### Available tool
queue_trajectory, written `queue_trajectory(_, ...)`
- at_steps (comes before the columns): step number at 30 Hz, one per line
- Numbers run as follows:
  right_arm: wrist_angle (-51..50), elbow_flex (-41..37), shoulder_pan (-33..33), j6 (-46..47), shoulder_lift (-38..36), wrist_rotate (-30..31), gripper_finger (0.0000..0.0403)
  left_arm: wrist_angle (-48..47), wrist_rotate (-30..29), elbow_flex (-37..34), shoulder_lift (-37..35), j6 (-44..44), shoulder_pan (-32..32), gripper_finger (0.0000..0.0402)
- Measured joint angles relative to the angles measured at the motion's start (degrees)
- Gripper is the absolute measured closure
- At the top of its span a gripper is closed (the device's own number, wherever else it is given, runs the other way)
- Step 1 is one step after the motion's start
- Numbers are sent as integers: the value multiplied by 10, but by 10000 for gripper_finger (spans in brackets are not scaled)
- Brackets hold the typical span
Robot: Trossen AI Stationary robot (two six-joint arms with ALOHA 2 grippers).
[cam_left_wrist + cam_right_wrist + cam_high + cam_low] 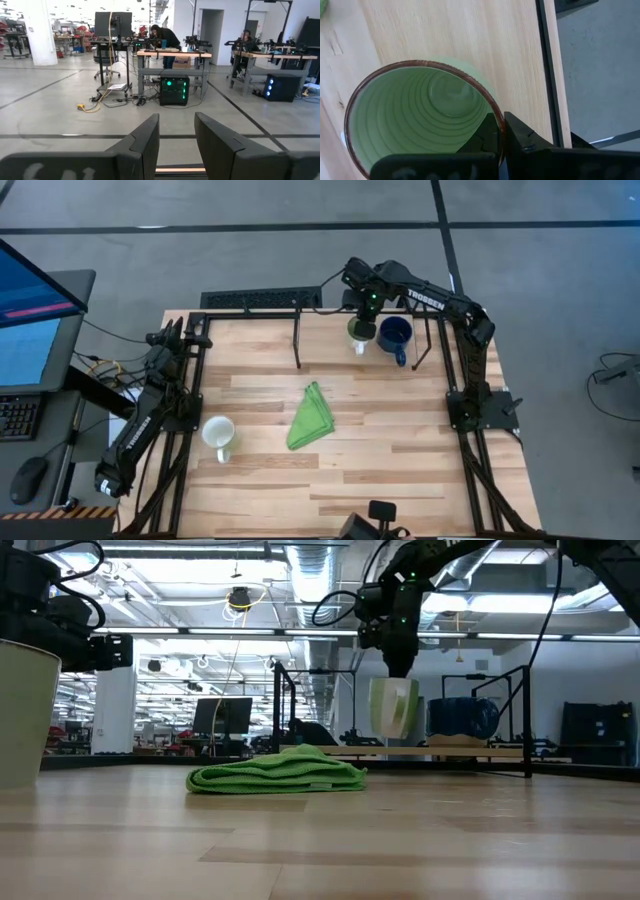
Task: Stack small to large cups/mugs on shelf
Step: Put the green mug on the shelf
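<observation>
Placement step: right gripper (501, 137), jaws clamped on the light green mug's (360, 332) rim, holds it just beside the dark blue mug (395, 334) (on the shelf (330, 340)). Next: open and release it there. Left gripper (176, 135) idles, jaws apart.

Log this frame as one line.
right gripper: shut on green mug rim, beside blue mug | left gripper: open, idle | white mug: untouched

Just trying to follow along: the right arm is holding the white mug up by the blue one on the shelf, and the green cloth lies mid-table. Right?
Not quite: the right tool holds the green mug, pinching its rim, as the right wrist view shows. The white mug stands alone near the left arm. The rest holds: it is beside the blue mug, with the cloth mid-table.
</observation>
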Motion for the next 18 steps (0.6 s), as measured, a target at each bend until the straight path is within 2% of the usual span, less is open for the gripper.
queue_trajectory(18,-3,0,0,19,0,0,383,0,0,0,0,0,0,287)
